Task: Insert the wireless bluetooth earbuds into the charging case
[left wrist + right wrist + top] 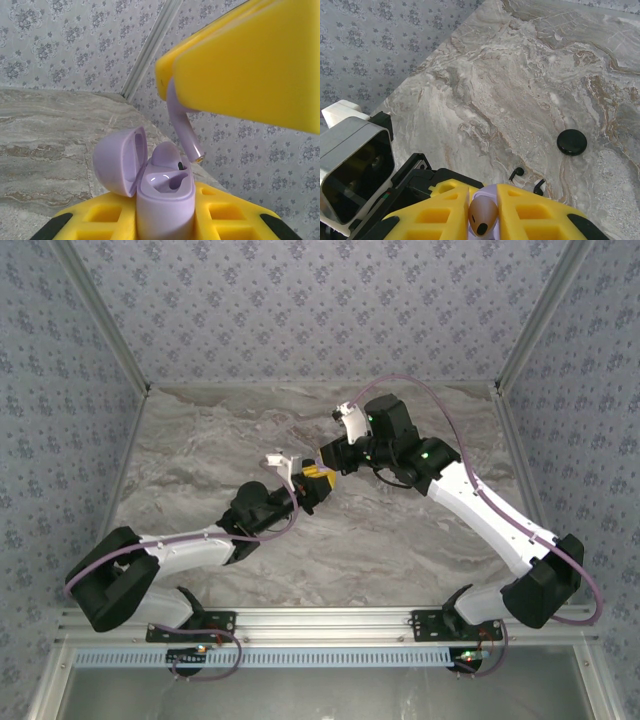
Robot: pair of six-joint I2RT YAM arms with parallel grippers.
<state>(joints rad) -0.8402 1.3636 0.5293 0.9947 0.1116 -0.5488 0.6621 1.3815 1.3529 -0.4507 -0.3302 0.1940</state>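
**A:** How far along?

**B:** Midway, I'd judge. The left gripper [165,222] pinches the lilac case [165,200] between its yellow fingers, with the lid [120,160] swung open to the left. The right gripper [171,75] is clamped on a lilac earbud [182,127], stem down. The stem's tip is just above the case's right rim and not yet in a well.

**A:** And the other one?

**B:** A rounded lilac lump [165,152] sits at the back of the case. It may be a seated earbud; I cannot tell. The near well looks empty.

**A:** What's left?

**B:** Lower the stem in, let go, and probably shut the lid.

**A:** Anything on the table [530,90]?

**B:** A black disc [571,142] and two tiny black hooked bits [518,172] lie there. Both are well apart from the case, which is held above mid-table.

**A:** Brands, writing?

**B:** None I can read.
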